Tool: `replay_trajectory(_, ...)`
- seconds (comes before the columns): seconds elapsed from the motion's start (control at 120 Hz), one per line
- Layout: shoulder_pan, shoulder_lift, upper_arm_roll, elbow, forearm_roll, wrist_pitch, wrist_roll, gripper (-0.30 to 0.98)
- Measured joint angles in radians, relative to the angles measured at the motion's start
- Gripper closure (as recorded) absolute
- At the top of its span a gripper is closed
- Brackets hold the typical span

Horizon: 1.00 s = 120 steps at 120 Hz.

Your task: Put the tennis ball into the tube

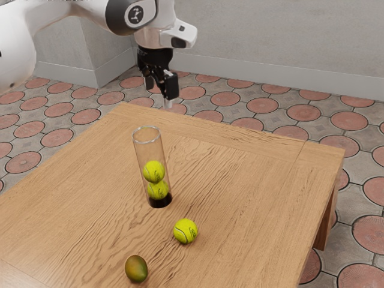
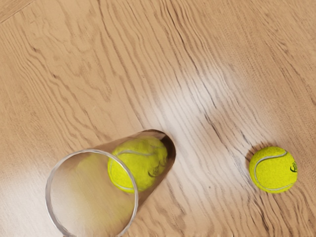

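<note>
Reddish round tiles (image 1: 263, 105) pave the floor around the wooden worktop (image 1: 246, 186). On it the clear tube (image 1: 146, 153) stands upright, long axis vertical, open mouth up, black base (image 1: 160, 201) down, two stacked balls (image 1: 154, 171) inside. The loose tennis ball (image 1: 185, 231) lies near the base, a green-brown fruit (image 1: 136, 269) near it. Overhead, the gripper (image 1: 160, 93) hangs open, fingers apart.

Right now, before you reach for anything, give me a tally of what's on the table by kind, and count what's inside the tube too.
Balls: 3
Tube: 1
Fruit: 1
Total: 5
</note>
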Motion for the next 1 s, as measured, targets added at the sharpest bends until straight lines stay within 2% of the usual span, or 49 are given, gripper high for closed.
replay_trajectory(0.067, 0.0, -0.006, -0.004, -0.026, -0.012, 0.007, 0.009, 0.0)
replay_trajectory(0.117, 0.001, -0.019, -0.016, -0.107, -0.017, 0.04, 0.015, 0.0)
replay_trajectory(0.25, 0.0, -0.029, -0.082, -0.23, -0.03, 0.136, 0.029, 0.0)
replay_trajectory(0.525, 0.032, 0.003, -0.144, -0.431, -0.185, 0.212, 0.052, 0.0)
replay_trajectory(0.667, 0.046, 0.029, -0.147, -0.529, -0.246, 0.246, 0.06, 0.0)
replay_trajectory(0.792, 0.033, 0.03, -0.158, -0.63, -0.295, 0.333, 0.066, 0.0)
replay_trajectory(1.0, 0.046, 0.065, -0.138, -0.648, -0.281, 0.449, 0.073, 0.0)
